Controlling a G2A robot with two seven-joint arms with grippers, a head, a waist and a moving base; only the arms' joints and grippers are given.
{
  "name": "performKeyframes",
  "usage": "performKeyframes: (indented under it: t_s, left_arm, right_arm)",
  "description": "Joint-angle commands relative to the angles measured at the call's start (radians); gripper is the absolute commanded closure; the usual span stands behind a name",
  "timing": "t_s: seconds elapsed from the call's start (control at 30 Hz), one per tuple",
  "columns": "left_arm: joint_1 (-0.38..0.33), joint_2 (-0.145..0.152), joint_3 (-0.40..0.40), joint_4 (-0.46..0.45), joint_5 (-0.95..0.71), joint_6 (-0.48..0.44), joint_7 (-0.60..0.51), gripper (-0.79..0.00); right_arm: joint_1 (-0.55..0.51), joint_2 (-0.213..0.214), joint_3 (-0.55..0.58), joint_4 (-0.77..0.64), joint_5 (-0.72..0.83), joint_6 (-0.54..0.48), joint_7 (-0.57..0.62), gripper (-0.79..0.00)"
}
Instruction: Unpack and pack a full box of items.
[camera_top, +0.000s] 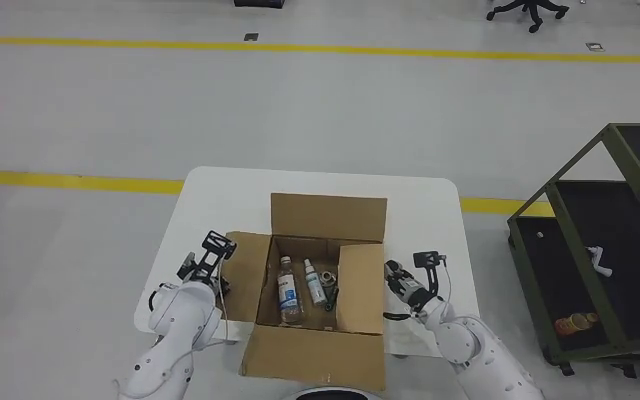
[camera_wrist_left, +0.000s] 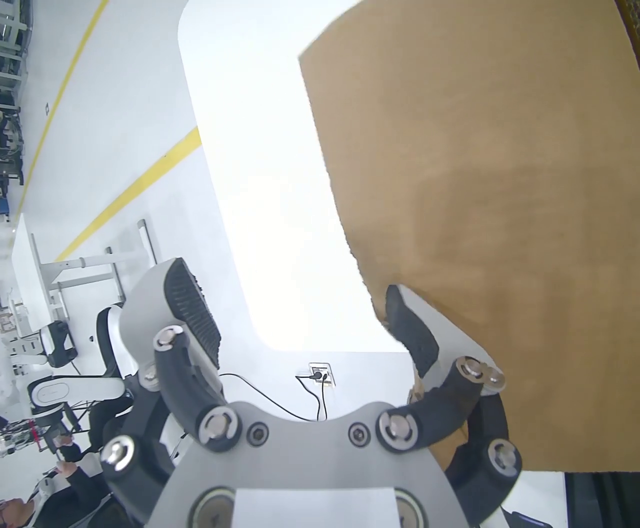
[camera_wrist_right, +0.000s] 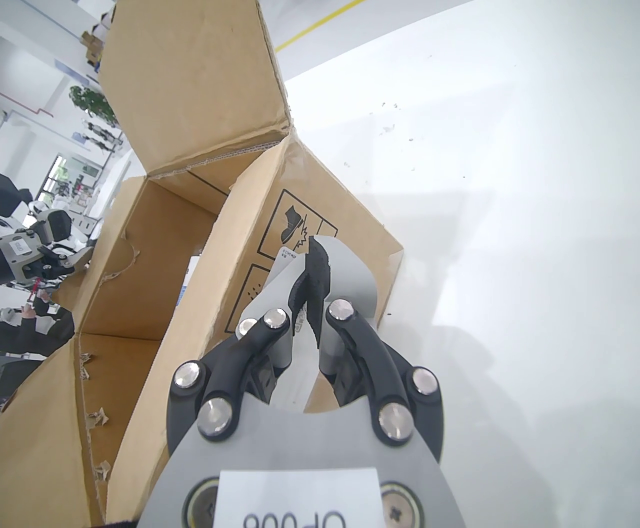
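Matt brown cardboard box (camera_top: 315, 352) on glossy white table (camera_top: 420, 200).

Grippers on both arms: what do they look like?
Left gripper and right gripper match: silver-grey palm plate, black linkage bars with round silver bolts, grey fingers with black ribbed pads. Arms are white-shelled. White printed label on the right plate.

Open box (camera_top: 300, 245), flaps (camera_top: 328, 215) on all sides.

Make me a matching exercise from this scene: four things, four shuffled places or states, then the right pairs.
Things:
1. left gripper
2. right gripper
3. clear bottle
4. cart

Places or states:
A. lying inside the box
B. shut
C. on the floor beside the table
D. open

Pairs: 1-D, 2-B, 3-A, 4-C.
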Motion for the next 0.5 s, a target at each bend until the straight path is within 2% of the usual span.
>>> performKeyframes:
  t_s: [0.0, 0.23, 0.47]
  left_arm:
    - [0.002, -0.001, 0.003, 0.006, -0.001, 0.004, 0.0, -0.785]
    - [0.009, -0.004, -0.001, -0.006, 0.005, 0.005, -0.005, -0.785]
    - [0.018, -0.003, -0.038, -0.088, -0.019, 0.001, -0.003, -0.785]
  right_arm:
    - [0.002, -0.002, -0.001, 0.002, 0.0, 0.0, 0.001, 0.0]
    - [0.006, -0.006, -0.001, 0.004, -0.005, 0.001, -0.001, 0.0]
    - [-0.009, -0.005, 0.015, 0.002, -0.009, -0.004, -0.005, 0.0]
